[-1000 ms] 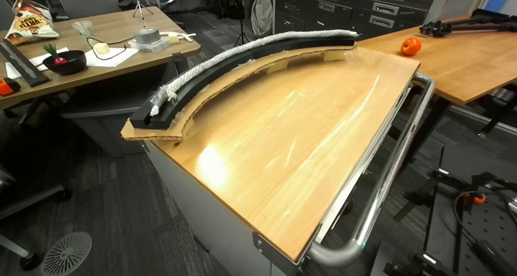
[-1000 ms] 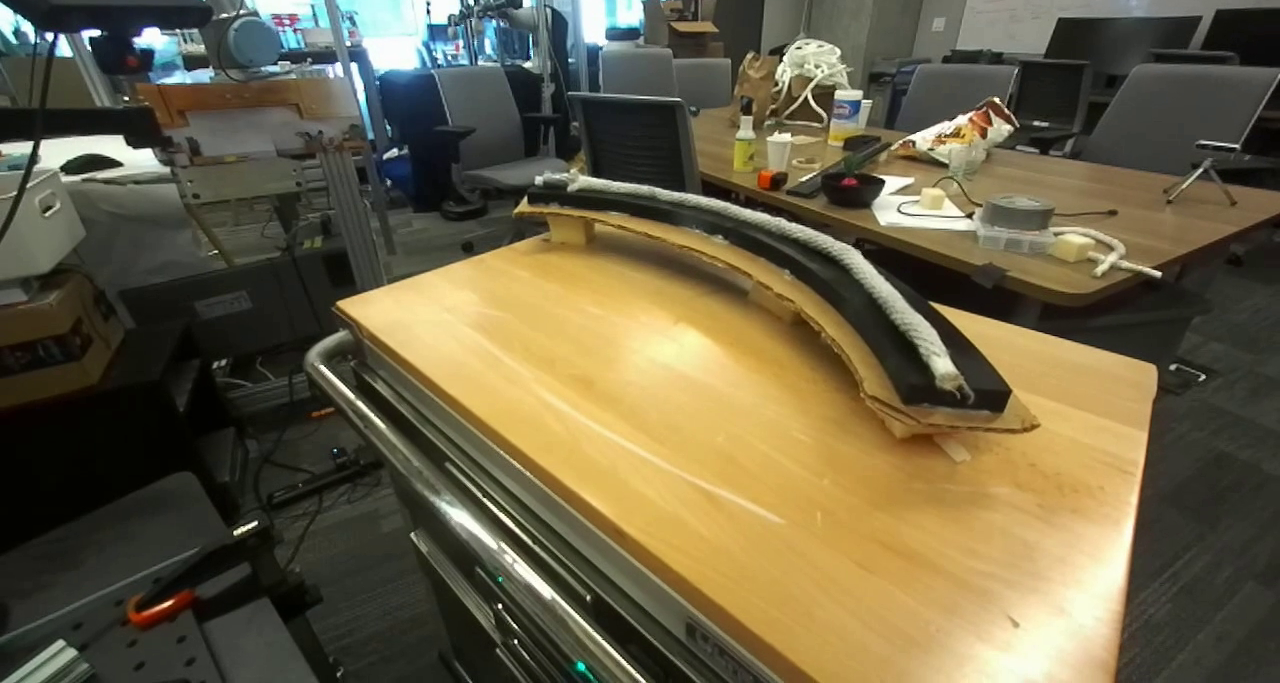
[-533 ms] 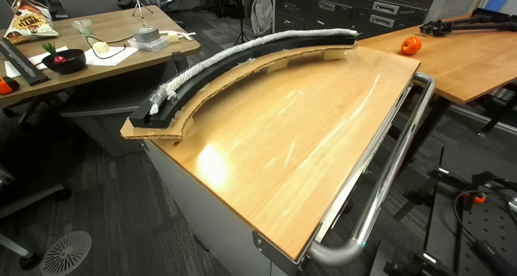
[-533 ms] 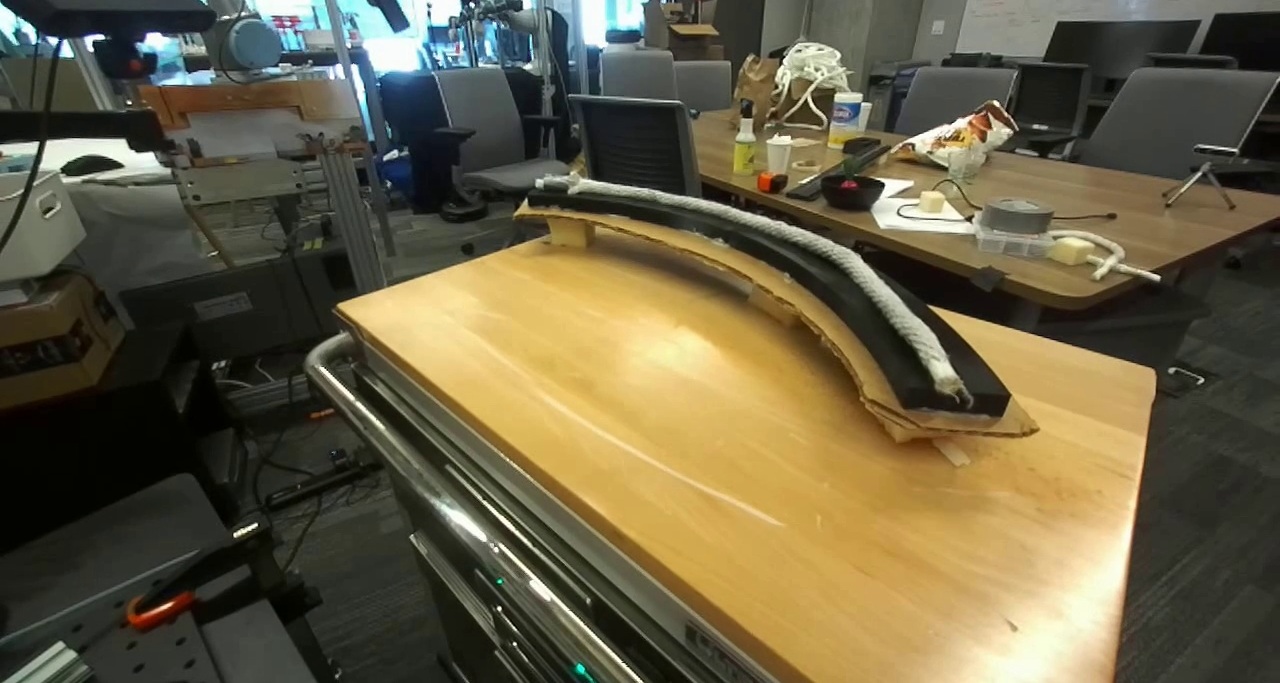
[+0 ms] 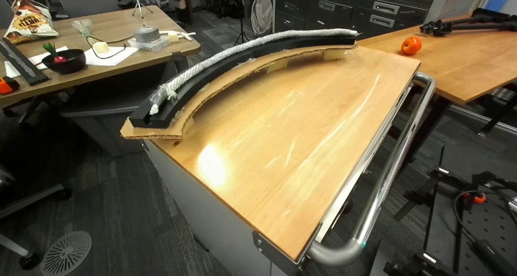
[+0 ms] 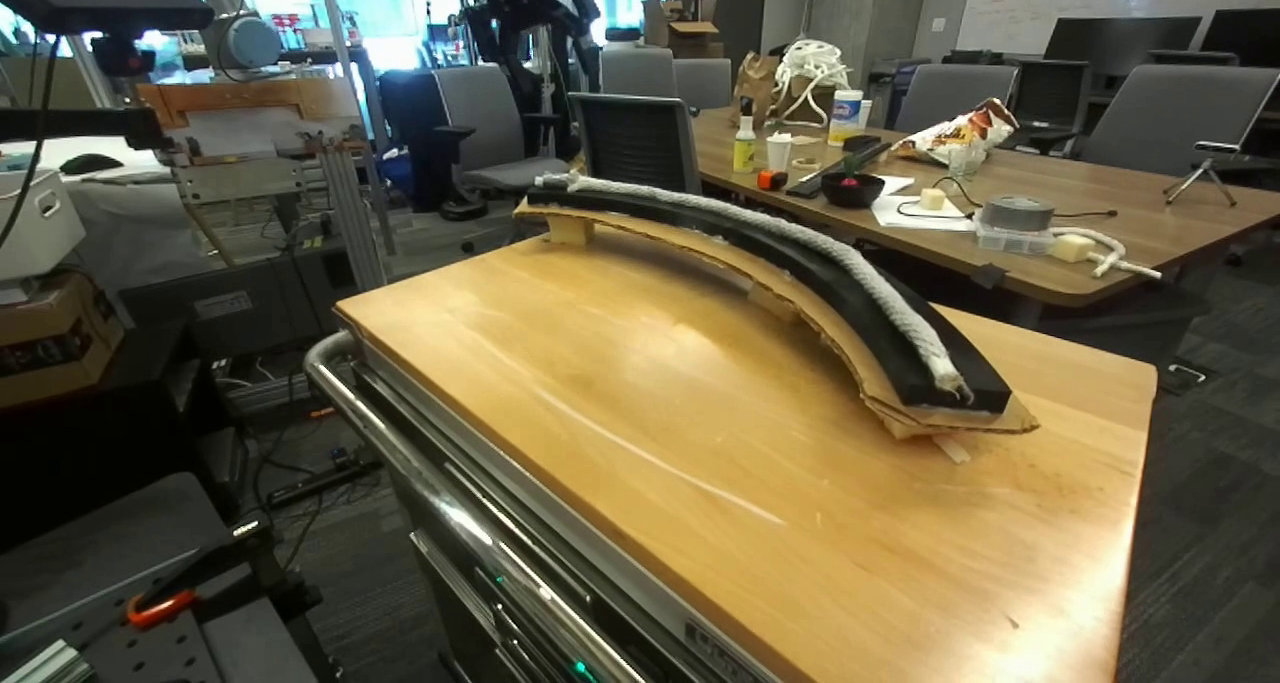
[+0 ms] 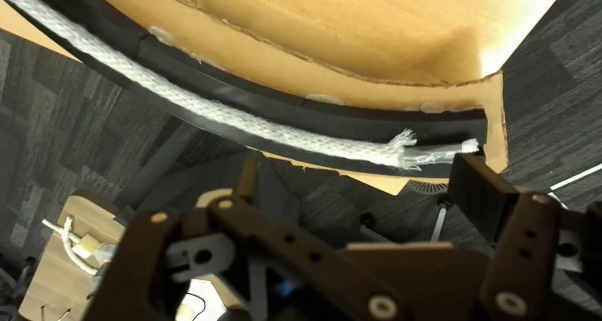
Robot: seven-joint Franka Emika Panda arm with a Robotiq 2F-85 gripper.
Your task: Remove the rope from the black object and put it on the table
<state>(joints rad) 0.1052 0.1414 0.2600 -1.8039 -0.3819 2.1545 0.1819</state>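
Note:
The white braided rope (image 5: 258,42) lies along the curved black object (image 5: 222,69), in its channel. Both also show in an exterior view, rope (image 6: 800,234) and black object (image 6: 830,285). In the wrist view, the rope (image 7: 225,115) ends in a frayed tuft and a clear-taped tip with a white end, near the end of the black object (image 7: 263,100). My gripper (image 6: 548,75) hangs above and behind this taped end. In the wrist view, my gripper (image 7: 357,170) has its fingers wide apart with nothing between them. The wooden tabletop (image 5: 291,122) is beneath.
A cardboard strip (image 5: 242,72) on blocks raises the black object above the tabletop. A metal handle (image 5: 387,179) runs along the cart's edge. A brown table (image 6: 1110,188) behind holds a chip bag, a black bowl (image 6: 850,193) and tape. A tomato (image 5: 411,45) lies on another table.
My gripper has come into view at the top of an exterior view and moved right and down toward the taped rope end. The rope and black object have not moved.

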